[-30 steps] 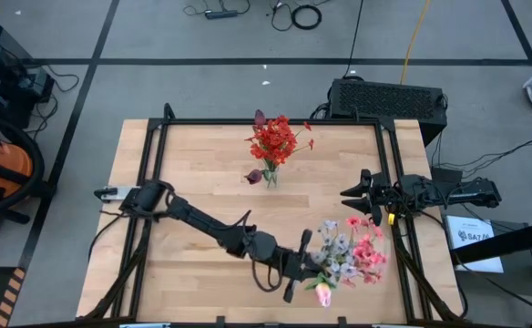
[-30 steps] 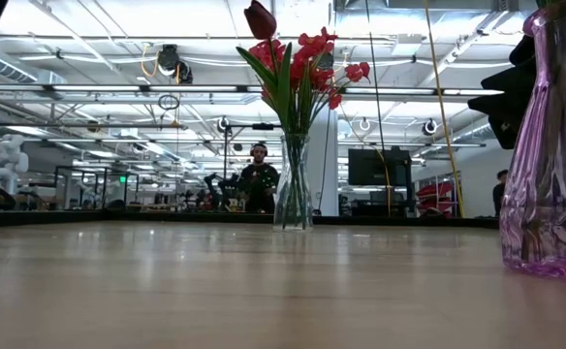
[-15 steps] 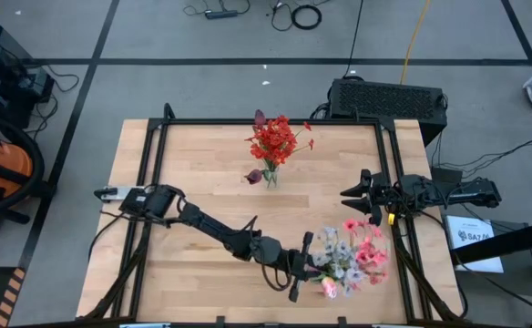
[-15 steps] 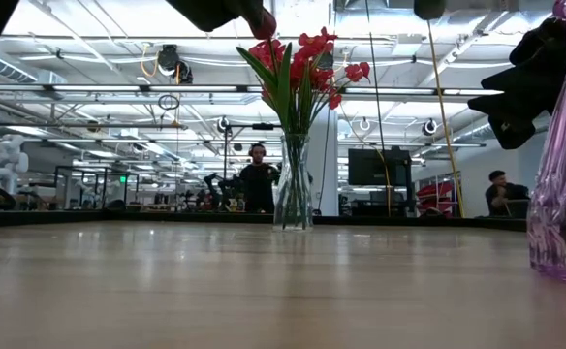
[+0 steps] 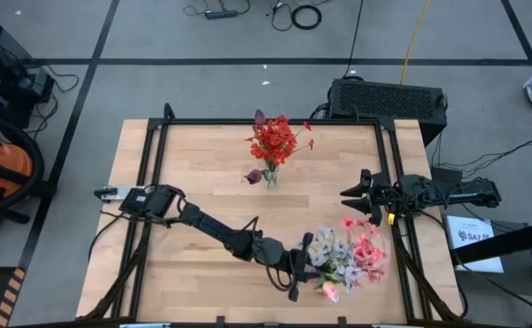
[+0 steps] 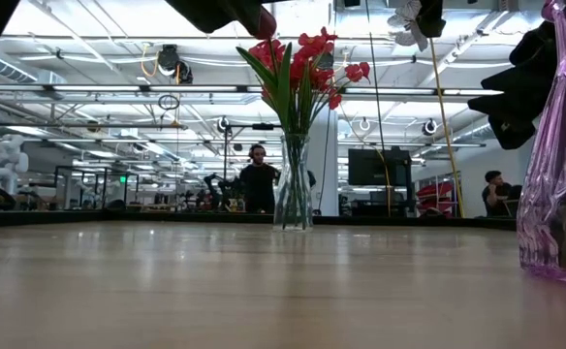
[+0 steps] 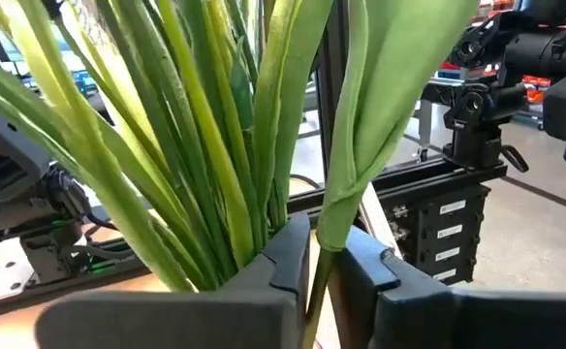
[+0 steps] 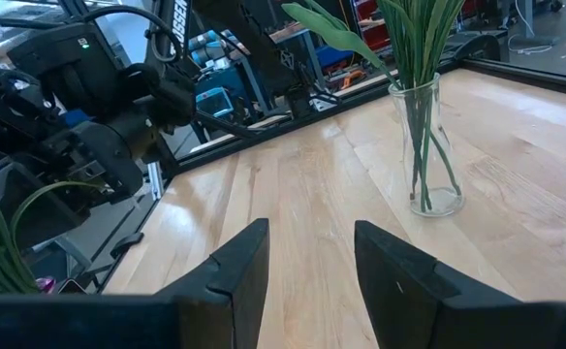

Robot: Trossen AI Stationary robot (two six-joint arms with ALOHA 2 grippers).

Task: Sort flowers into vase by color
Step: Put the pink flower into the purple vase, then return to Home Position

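Note:
A purple glass vase (image 6: 554, 155) near the table's right front corner holds pink and pale white-grey flowers (image 5: 352, 257); a pink bud (image 5: 328, 292) leans out toward the near edge. My left gripper (image 5: 308, 266) reaches level into this bunch from the left, its fingers closed on one green stem (image 7: 318, 276) among many stems and leaves. A clear vase (image 5: 270, 175) at the far middle holds red flowers (image 5: 275, 138) and maroon buds. My right gripper (image 5: 346, 193) waits open at the right edge. My left gripper pinches a thin green stem (image 7: 316, 291) between its two fingers, just below the base of a long folded leaf (image 7: 361, 145). The fingers come level from the table's left and lie across the upright stem. The stem's lower end is hidden below the fingers.
A black rail frame (image 5: 157, 182) runs around the tabletop. Bare wood (image 5: 202, 164) lies between the two vases and on the left half. A black box (image 5: 386, 96) stands beyond the far right corner. People sit far off in the room (image 6: 260, 179).
My left gripper has sunk beside the purple vase, rolling a little, with the stem between its fingers. The vase has shifted slightly toward the table's right edge, and the pink and white bunch has swayed with it.

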